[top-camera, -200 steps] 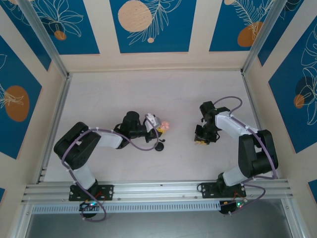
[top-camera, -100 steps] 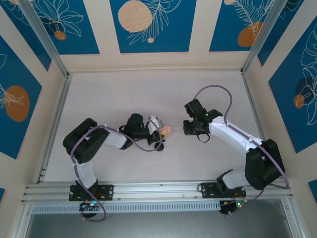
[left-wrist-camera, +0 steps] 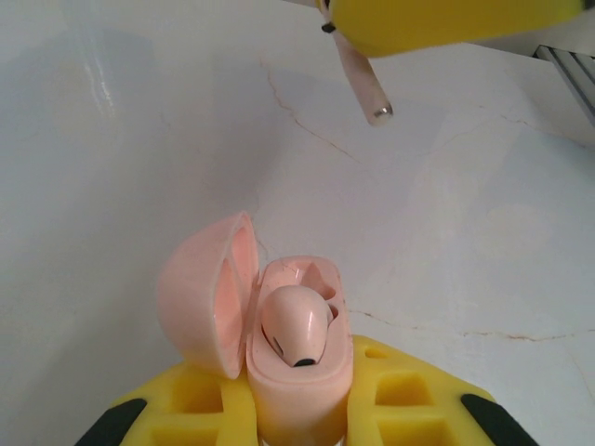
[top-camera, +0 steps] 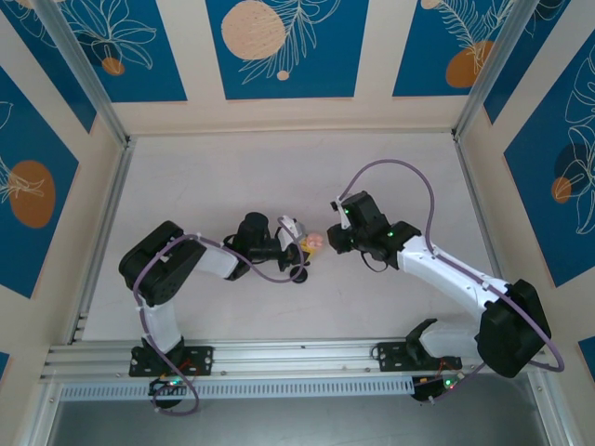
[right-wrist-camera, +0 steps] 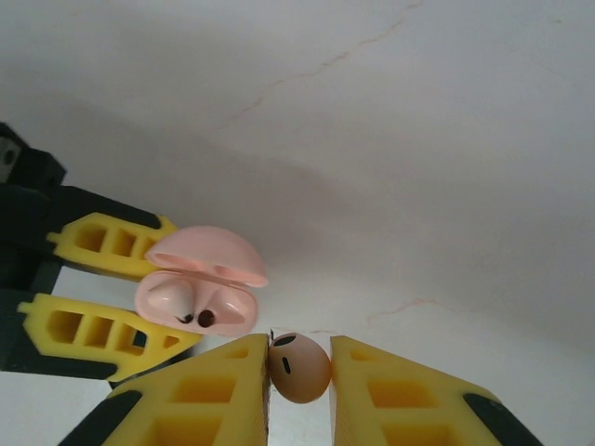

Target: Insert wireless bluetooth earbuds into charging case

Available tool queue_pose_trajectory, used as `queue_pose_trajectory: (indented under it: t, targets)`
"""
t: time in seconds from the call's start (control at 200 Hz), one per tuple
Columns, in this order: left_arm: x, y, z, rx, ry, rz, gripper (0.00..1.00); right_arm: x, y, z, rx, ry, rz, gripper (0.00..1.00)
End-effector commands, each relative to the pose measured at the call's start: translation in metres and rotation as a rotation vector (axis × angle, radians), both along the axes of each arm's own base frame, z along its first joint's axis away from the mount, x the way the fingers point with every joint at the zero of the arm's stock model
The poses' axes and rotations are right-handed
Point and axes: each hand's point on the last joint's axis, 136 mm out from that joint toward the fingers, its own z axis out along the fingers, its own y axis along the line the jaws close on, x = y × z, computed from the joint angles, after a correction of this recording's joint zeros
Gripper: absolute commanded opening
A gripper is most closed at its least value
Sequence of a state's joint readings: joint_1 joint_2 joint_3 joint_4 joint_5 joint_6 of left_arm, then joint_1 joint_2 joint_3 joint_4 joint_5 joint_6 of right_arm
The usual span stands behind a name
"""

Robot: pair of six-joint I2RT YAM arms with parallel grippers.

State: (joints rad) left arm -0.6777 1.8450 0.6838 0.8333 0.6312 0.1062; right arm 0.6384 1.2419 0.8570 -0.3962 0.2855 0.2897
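Note:
My left gripper (top-camera: 299, 244) is shut on a pale pink charging case (left-wrist-camera: 297, 372) held above the table, its lid (left-wrist-camera: 200, 293) swung open to the left. One pink earbud (left-wrist-camera: 296, 325) sits in the case's left socket; the socket beside it (right-wrist-camera: 228, 302) is bare. Just right of the case, my right gripper (top-camera: 333, 238) is shut on a second pink earbud (right-wrist-camera: 299, 367), pinched between its yellow fingers (right-wrist-camera: 390, 400). That earbud's stem (left-wrist-camera: 364, 88) hangs from the right gripper beside the case. The case (right-wrist-camera: 195, 302) lies a little ahead and left of the held earbud.
A small black object (top-camera: 298, 275) lies on the white table just below the left gripper. Metal rails (top-camera: 102, 232) and patterned walls border the table on the left, right and far sides.
The right arm has swung left across the table, bringing its earbud close to the open case. The left arm shifted slightly early on, then held still with the case.

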Motion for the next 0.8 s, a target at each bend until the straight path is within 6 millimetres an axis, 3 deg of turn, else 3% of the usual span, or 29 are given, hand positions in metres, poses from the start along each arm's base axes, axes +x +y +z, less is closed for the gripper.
queue_pose_trajectory:
  t: [0.0, 0.425, 0.795]
  targets:
    - [-0.006, -0.011, 0.02, -0.061, -0.028, -0.055, 0.13, 0.002, 0.011, 0.006, -0.017, -0.059, 0.071, 0.22]
    - [-0.009, -0.012, 0.036, -0.09, -0.035, -0.074, 0.13, 0.011, 0.022, -0.003, -0.13, -0.076, 0.136, 0.21]
    - [-0.007, -0.013, 0.045, -0.097, -0.048, -0.069, 0.13, 0.006, 0.034, -0.002, -0.148, -0.106, 0.177, 0.22]
